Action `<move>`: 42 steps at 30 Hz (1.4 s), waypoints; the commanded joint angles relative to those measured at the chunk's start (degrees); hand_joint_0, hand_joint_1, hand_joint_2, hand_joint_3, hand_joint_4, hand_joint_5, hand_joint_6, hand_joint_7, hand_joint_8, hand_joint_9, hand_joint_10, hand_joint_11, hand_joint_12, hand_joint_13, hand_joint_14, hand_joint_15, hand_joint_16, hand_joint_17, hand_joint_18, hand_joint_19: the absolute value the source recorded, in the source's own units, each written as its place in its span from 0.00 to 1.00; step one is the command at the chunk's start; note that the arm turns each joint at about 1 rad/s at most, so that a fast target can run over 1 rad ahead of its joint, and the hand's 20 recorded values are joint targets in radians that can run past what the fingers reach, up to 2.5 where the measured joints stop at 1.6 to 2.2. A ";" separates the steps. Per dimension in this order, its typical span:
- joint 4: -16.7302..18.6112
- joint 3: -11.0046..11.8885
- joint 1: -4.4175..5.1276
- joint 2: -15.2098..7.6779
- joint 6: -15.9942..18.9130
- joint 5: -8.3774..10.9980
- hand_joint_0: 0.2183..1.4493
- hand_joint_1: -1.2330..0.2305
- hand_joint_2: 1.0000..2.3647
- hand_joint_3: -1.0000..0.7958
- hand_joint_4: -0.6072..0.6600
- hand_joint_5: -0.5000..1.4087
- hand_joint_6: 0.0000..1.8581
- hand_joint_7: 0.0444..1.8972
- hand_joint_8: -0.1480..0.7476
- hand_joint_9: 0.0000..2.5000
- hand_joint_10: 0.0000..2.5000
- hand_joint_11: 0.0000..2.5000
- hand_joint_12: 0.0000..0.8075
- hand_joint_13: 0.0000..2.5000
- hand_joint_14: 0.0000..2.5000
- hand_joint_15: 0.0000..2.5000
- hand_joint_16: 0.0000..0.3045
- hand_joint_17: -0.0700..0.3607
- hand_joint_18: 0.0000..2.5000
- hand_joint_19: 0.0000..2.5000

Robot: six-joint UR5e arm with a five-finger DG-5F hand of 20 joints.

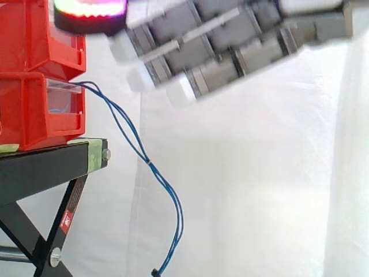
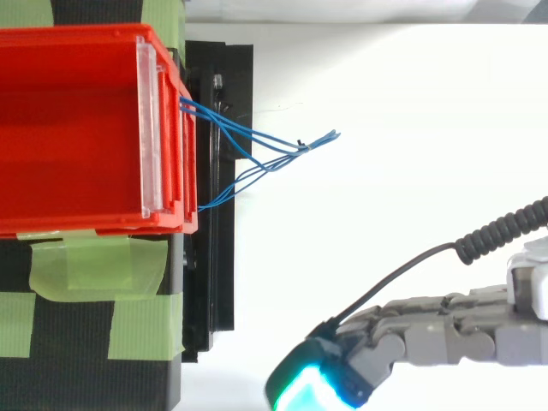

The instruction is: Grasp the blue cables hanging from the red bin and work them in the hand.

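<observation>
The robot hand [image 1: 230, 46] lies across the top right of the side view. Its fingers are stretched almost straight toward the left, slightly spread, and hold nothing. The pads [image 1: 137, 78] at the fingertips glow white. 1 broad pad [image 1: 89, 11] at the top edge glows red and green in front of the upper bin. In the top view the robot hand [image 2: 428, 330] runs along the lower right, pointing left, and ends in a cyan pad [image 2: 308, 390].

At the left of the side view, 2 red bins are stacked, the upper bin [image 1: 29, 40] on the lower bin [image 1: 34, 112]. Both rest on a black stand [image 1: 40, 167] with green tape [image 1: 91, 154] at its corner. From above, the upper bin [image 2: 77, 38] has a clear strip [image 2: 150, 128] across its front, and more tape [image 2: 86, 265] lies beside it.

The cables [image 1: 135, 144] leave the front of the lower bin. They curve down and to the right and hang free before the white curtain [image 1: 259, 190], with their end at the bottom edge. In the top view the cables [image 2: 257, 150] start at 2 places on the bin front and gather to a point further right.

The robot hand touches none of them. It is above and to the right of them in the side view, and well apart from them in the top view.
</observation>
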 commanded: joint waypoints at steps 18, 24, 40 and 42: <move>20.81 -20.78 2.12 -1.91 -11.94 21.91 0.49 0.51 0.00 0.04 0.65 0.13 0.00 0.36 0.51 0.06 0.00 0.06 0.46 0.03 0.00 0.11 0.20 0.48 0.06 0.14; 23.71 -20.87 2.20 -7.27 -8.43 20.77 0.49 0.51 0.00 0.04 0.65 0.13 0.00 0.36 0.51 0.06 0.00 0.06 0.46 0.04 0.00 0.11 0.20 0.48 0.06 0.14; 25.91 -20.87 1.68 -3.75 -3.33 18.75 0.49 0.51 0.00 0.04 0.66 0.15 0.00 0.36 0.51 0.08 0.00 0.06 0.47 0.05 0.00 0.10 0.20 0.48 0.07 0.14; 24.85 -20.87 1.24 -2.26 -3.95 18.66 0.49 0.51 0.00 0.04 0.66 0.15 0.00 0.36 0.52 0.08 0.00 0.06 0.47 0.05 0.00 0.10 0.20 0.48 0.07 0.14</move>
